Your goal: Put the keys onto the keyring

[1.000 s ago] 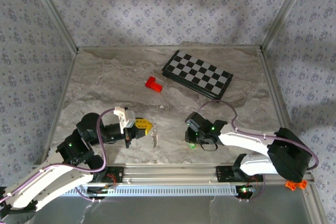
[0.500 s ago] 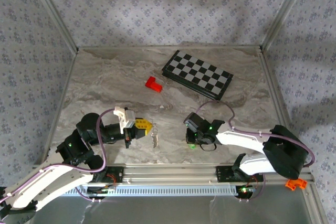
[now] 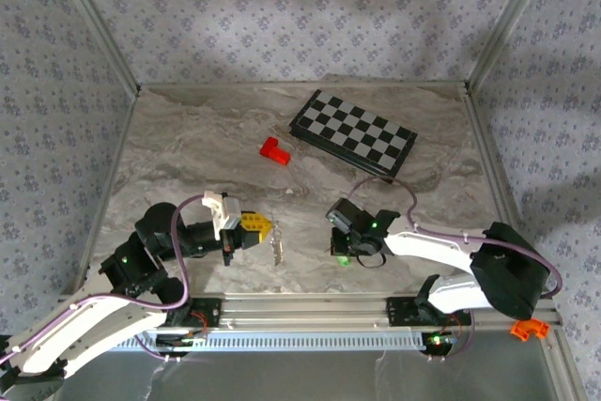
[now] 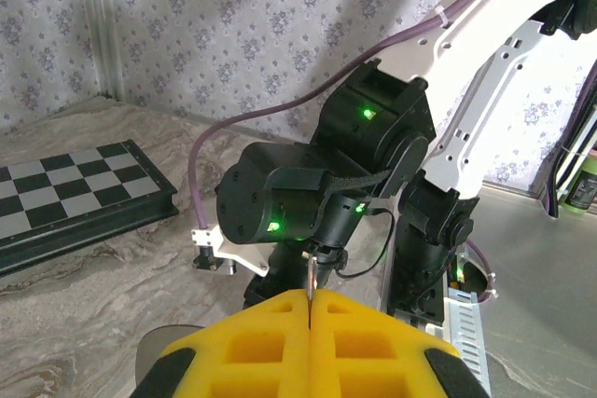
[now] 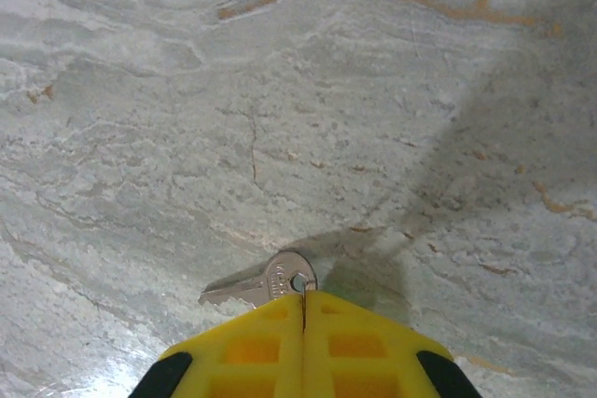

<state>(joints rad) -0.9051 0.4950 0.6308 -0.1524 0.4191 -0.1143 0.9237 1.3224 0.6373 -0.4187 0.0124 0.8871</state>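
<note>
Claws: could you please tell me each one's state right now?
Left claw: closed on the keyring.
Right claw: closed on the key.

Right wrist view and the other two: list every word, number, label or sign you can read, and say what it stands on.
No text can be read.
The key: what look like faint stamped marks on its head, too blurred to read.
The chessboard: plain squares only, no letters or numbers.

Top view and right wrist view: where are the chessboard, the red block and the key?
chessboard [image 3: 352, 133], top view, middle of its checkered face
red block [image 3: 274, 150], top view, its centre
key [image 5: 283, 277], right wrist view, its round head
</note>
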